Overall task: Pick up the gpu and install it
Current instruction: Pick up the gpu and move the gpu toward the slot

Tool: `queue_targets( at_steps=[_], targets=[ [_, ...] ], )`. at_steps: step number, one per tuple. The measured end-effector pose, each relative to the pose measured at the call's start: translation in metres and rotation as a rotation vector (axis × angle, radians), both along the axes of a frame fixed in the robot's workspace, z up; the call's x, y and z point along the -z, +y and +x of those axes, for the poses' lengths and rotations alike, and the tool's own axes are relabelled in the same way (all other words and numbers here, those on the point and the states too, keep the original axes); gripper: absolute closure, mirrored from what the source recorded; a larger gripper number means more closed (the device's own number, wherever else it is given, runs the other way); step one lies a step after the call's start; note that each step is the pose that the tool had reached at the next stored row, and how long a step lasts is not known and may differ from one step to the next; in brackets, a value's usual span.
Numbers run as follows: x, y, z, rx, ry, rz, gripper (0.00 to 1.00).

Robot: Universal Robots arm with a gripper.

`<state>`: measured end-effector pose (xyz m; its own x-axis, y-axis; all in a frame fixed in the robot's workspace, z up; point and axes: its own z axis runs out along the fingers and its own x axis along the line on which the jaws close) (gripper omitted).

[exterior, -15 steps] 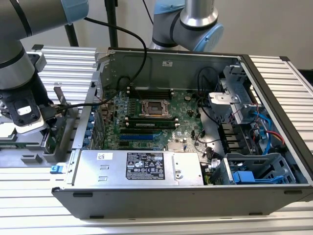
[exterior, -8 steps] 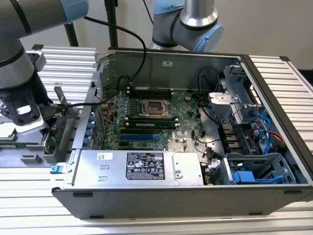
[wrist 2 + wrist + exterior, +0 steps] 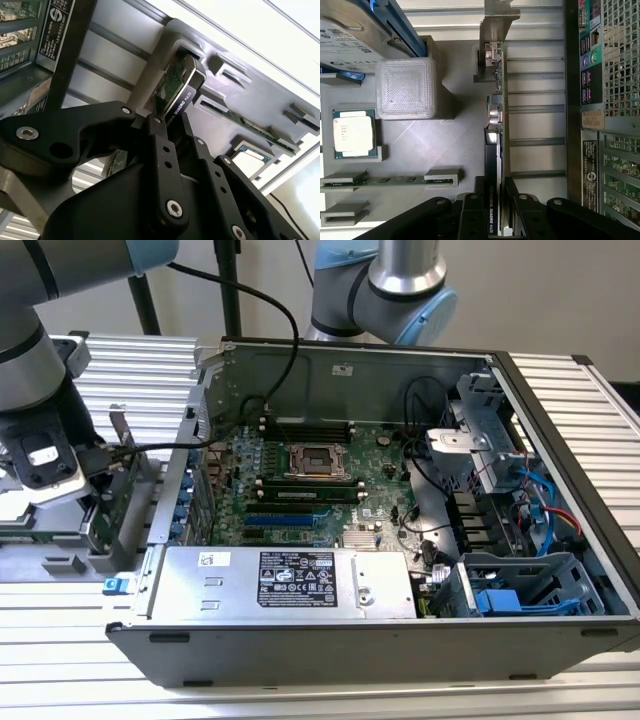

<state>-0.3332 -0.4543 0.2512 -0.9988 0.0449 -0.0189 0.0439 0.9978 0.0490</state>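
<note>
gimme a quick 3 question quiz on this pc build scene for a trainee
1. True or false: the slim green graphics card with a black cooler shroud is already seated in the large green motherboard.
2. Which of these lies in the grey plastic holder tray along with the card?
A) a square silver processor chip
B) a red screwdriver
C) a yellow sponge
3. Fill the gap: the black pincer is nearest the ____.

Key:
1. False. The card stands on edge in the tray, outside the case.
2. A
3. graphics card
</note>
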Motion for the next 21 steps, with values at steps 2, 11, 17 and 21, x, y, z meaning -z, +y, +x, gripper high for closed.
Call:
queue_targets(
  at_steps=[2, 11, 17, 21],
  targets=[
    [-0.0027, 0.0, 0.0, 0.0, 0.0, -0.0001, 1.0],
    [-0.0137, 0.0, -0.0001, 0.0, 0.0, -0.0001, 1.0],
    [-0.0146, 0.0, 0.0, 0.0, -0.0001, 0.0, 1.0],
    [-0.0146, 0.0, 0.0, 0.0, -0.0001, 0.0, 1.0]
  ],
)
